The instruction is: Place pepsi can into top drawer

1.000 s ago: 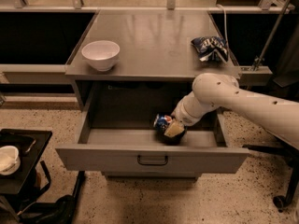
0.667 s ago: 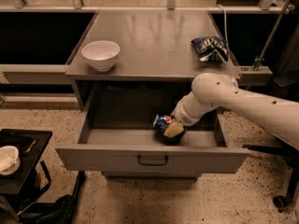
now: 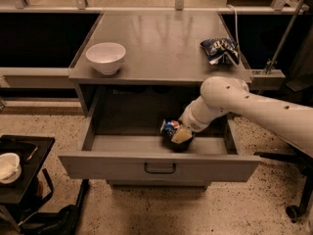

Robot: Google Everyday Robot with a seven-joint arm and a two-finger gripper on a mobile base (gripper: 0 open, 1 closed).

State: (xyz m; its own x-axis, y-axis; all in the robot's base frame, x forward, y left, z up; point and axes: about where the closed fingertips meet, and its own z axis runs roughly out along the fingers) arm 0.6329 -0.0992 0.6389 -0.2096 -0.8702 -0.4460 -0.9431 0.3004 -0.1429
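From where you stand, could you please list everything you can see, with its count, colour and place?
pepsi can: one, blue, tilted inside the open drawer, right of centre
top drawer: one, grey, pulled open, dark bar handle at front centre
counter: one, grey, directly above the drawer
bowl: one, white, front left of the counter
chip bag: one, blue and white, right side of the counter
side table: one, black, lower left
small dish: one, white, on the side table
chair base: one, black, lower right, partly seen
arm: one, white, reaching in from the right
gripper: one, inside the drawer, right at the pepsi can
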